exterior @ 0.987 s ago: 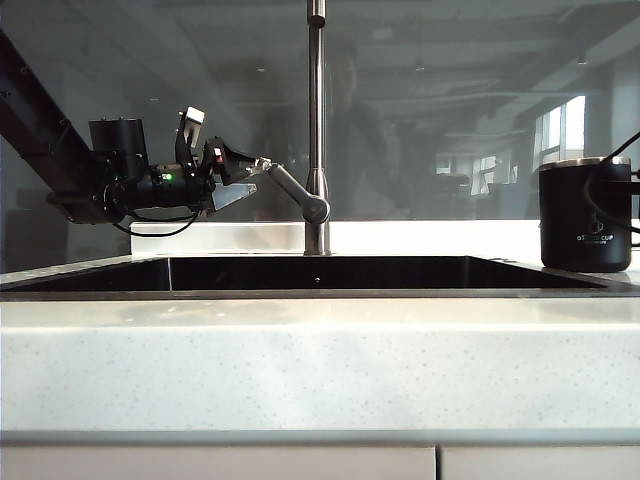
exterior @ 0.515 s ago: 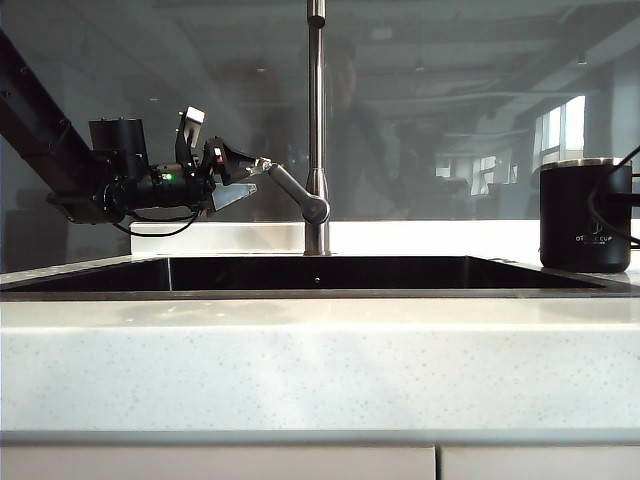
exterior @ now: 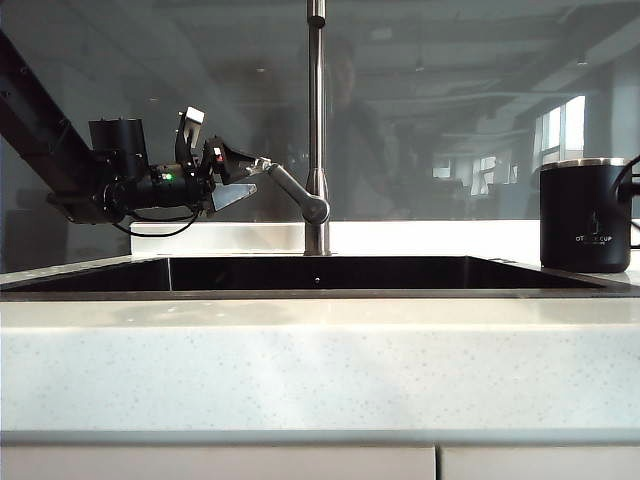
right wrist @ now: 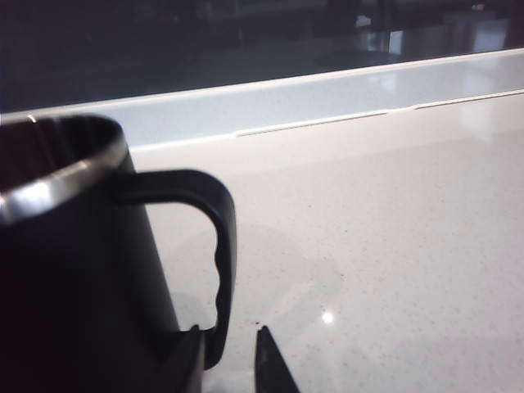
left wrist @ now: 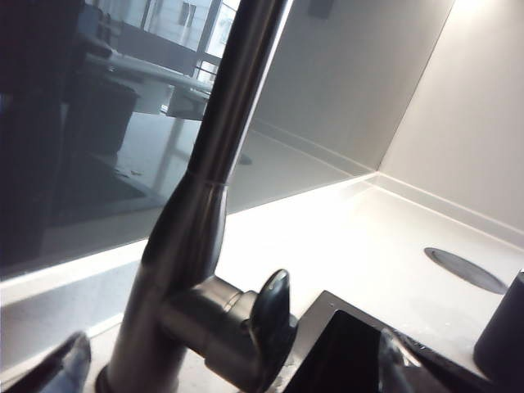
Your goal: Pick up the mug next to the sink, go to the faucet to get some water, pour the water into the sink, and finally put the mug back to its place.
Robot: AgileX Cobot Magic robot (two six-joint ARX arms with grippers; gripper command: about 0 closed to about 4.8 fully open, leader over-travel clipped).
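Exterior view: speckled white counter, left pincer.

Left gripper held level at the exterior view's left, jaws spread wide; right gripper jaws parted.

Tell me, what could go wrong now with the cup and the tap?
The right gripper has its jaws apart, right beside the mug handle; backing off crookedly could snag it and tip the mug. The left gripper sits at the faucet lever; a bump might turn water on, splashing into the sink.
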